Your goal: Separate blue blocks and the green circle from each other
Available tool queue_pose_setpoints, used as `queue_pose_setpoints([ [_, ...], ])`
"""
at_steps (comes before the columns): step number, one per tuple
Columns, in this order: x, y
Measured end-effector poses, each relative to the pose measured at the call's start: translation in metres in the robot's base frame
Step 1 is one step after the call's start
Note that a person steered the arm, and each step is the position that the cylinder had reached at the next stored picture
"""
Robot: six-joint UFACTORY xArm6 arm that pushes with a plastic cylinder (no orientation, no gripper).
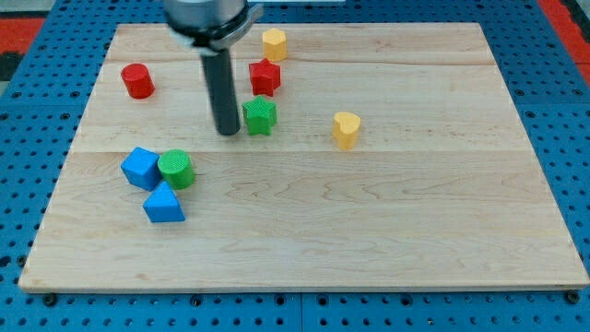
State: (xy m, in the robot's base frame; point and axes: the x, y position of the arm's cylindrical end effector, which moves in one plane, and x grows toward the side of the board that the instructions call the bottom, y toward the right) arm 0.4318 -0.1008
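- Blue blocks and the green circle [175, 170] sit bunched together in the view's lower left part of the table [387, 231].
- Of the blues, the blue cube [141, 168] lies just left of the green circle and touches it — the blue triangle [164, 204] lies just below both, touching or all but touching the circle.
- My tip [227, 132] stands up and to the view's right of this cluster, near it but apart from all three blocks.
- No pincer is fitted to this arm: it ends in a plain dark rod, so there is nothing to be apart or together, and the rod clamps nothing.
- Just to the view's right of my tip is the green star-like block [260, 116], very close; whether they touch I cannot tell.
- Above that one lies a red block [265, 76] of a jagged shape, and higher yet a yellow block [274, 43] near the table's top edge.
- A red cylinder [137, 81] stands well to the view's left of the rod, in the upper left part.
- A yellow heart-shaped block [346, 129] lies alone to the view's right of the green star-like block.
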Motion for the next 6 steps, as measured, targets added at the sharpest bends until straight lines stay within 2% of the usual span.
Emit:
queue_pose_setpoints([
  [1, 0.087, -0.004],
  [2, 0.088, -0.064],
  [3, 0.069, -0.104],
  [4, 0.062, -0.058],
  [6, 0.049, -0.03],
])
